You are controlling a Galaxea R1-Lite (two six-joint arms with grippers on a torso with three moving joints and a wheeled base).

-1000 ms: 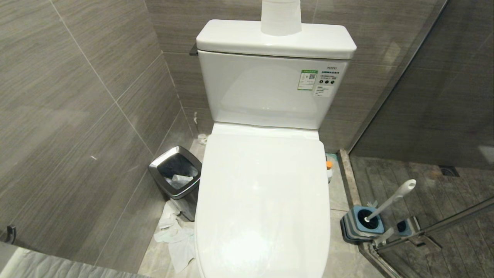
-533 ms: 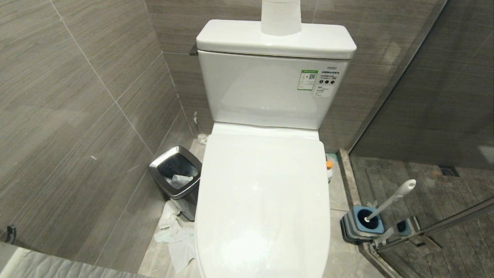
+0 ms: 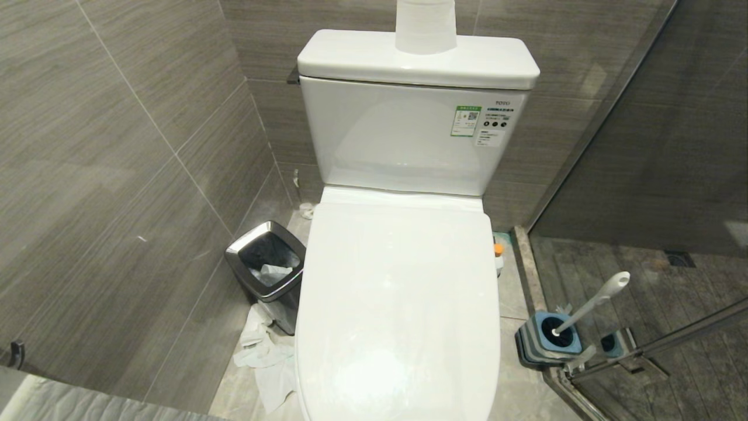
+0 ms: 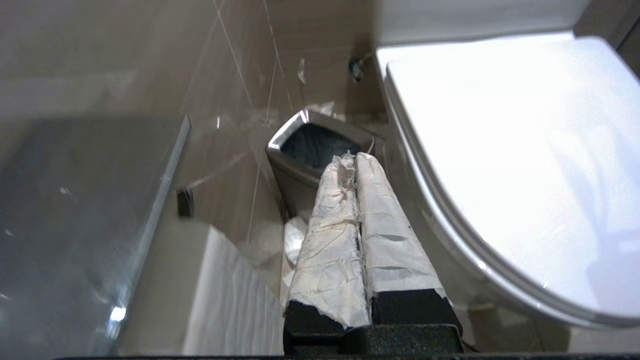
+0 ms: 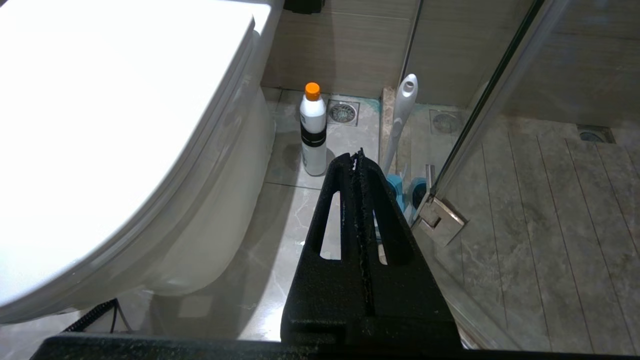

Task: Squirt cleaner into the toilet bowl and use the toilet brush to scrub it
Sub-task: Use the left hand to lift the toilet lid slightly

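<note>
The toilet's white lid (image 3: 397, 304) lies shut over the toilet bowl, so only the bowl's outer wall (image 5: 215, 200) shows and its inside is hidden. The cleaner (image 5: 313, 130), a white bottle with an orange cap (image 3: 498, 248), stands on the floor to the right of the toilet. Further right, the toilet brush (image 3: 593, 303) leans in its blue and grey holder (image 3: 549, 339). My left gripper (image 4: 354, 159), its fingers wrapped in white tape, is shut and empty beside the toilet's left side. My right gripper (image 5: 356, 156) is shut and empty, pointing toward the bottle and brush. Neither arm shows in the head view.
A steel-rimmed waste bin (image 3: 266, 266) stands left of the toilet with crumpled tissues (image 3: 266, 356) on the floor before it. A paper roll (image 3: 425, 26) sits on the tank. A glass shower door with a metal hinge (image 5: 442, 220) stands close beside the brush holder.
</note>
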